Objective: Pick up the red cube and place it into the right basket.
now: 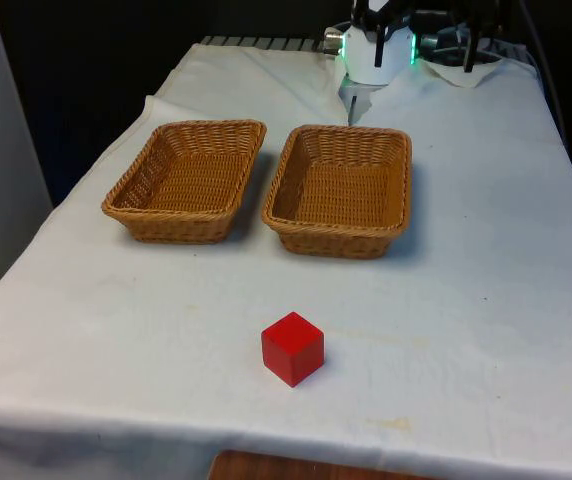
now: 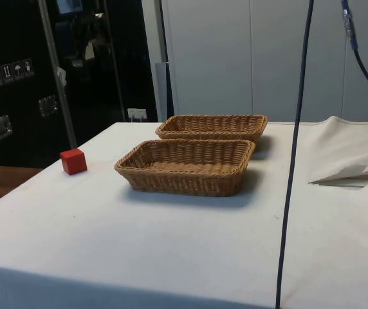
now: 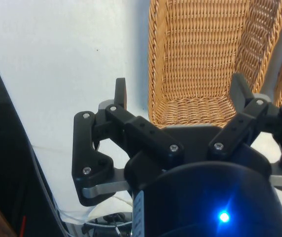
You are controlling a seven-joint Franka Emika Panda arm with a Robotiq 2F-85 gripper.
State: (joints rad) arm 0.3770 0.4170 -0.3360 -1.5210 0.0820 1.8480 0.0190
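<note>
Red cube [image 1: 292,347] — far from end effector [image 3: 180,96]

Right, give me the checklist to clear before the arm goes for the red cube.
1. Small red cube sits flat on the white cloth, near the table's front edge, nothing touching it: ok.
2. Black two-finger gripper open and holding nothing: ok.
3. Rectangular woven wicker basket on the front view's right upright, nothing inside: ok.
4. Second wicker basket on the front view's left apart from the first, with a gap between: ok.
5. Path from gripper to cube crosses the baskets, so height clearance: cannot tell.
</note>
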